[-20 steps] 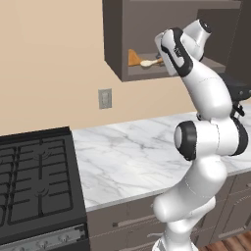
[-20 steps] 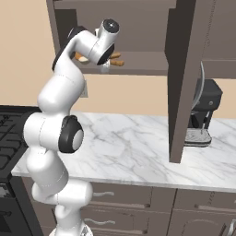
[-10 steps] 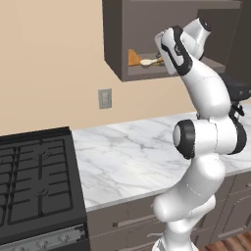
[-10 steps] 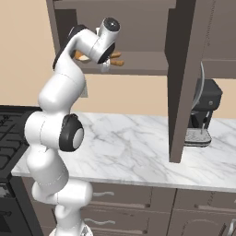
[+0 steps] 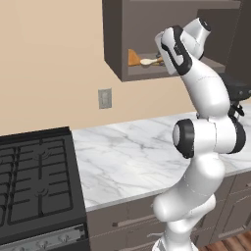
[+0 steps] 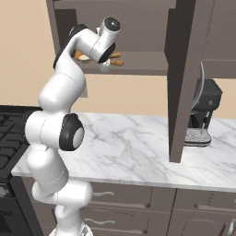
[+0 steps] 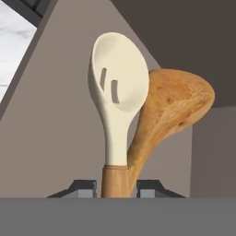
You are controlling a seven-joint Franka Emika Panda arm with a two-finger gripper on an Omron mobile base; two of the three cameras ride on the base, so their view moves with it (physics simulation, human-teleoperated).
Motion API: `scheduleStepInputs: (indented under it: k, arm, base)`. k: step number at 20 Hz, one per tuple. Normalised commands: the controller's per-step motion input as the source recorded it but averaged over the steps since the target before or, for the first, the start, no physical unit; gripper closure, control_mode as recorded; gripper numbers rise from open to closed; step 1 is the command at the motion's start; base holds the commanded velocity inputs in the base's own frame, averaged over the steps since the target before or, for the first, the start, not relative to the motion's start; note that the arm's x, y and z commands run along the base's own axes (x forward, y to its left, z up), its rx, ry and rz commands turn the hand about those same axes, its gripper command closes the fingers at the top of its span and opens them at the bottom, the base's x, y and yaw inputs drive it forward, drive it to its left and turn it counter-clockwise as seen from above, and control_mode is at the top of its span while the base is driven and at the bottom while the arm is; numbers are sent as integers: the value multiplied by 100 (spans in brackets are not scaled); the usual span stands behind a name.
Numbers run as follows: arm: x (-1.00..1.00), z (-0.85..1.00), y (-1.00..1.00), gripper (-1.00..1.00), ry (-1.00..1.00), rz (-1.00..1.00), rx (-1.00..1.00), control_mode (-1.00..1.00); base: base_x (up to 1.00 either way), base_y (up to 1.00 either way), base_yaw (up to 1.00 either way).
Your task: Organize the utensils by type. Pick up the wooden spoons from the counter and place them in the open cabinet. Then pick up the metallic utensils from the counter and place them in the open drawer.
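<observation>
Arm: the white arm reached up from the base into the open cabinet (image 5: 147,44) above the counter (image 5: 127,157); its wrist and last links covered much of the cabinet opening in both base views.

Gripper: the gripper (image 7: 116,186) sat inside the cabinet. In the hand view only the tops of its two dark fingertips (image 7: 83,188) showed, the rest cut off by the bottom of the picture. They stood narrowly apart, one on each side of an orange-brown handle, closed on it.

Pale-bowled wooden spoon: the pale-bowled wooden spoon (image 7: 117,106) was held by its handle, its cream slotted bowl pointing away from the hand. From the left base view its pale bowl (image 5: 147,62) lay low over the cabinet shelf.

Brown wooden spoon: the brown wooden spoon (image 7: 173,103) lay just behind and beside the pale one, overlapping it; its handle was hidden behind the held spoon, and whether the two touched could not be told. From the right base view orange-brown handle ends (image 6: 116,58) poked out past the hand.

Shelf contact: whether the held spoon rested on the shelf could not be made out.

Surroundings: a black stove (image 5: 34,181) stood left of the counter, and a dark coffee machine (image 6: 203,110) was partly hidden behind the open cabinet door (image 6: 184,78).
</observation>
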Motion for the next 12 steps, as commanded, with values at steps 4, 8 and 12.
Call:
scheduleStepInputs:
  k: [4,8,12]
  arm:
    - [25,-15,0,100,-6,0,0,-100]
    - [29,-18,2,100,-9,0,0,-100]
    - [37,-25,4,100,-9,0,0,-100]
  base:
    - [0,0,0]
    - [0,0,0]
    - [0,0,0]
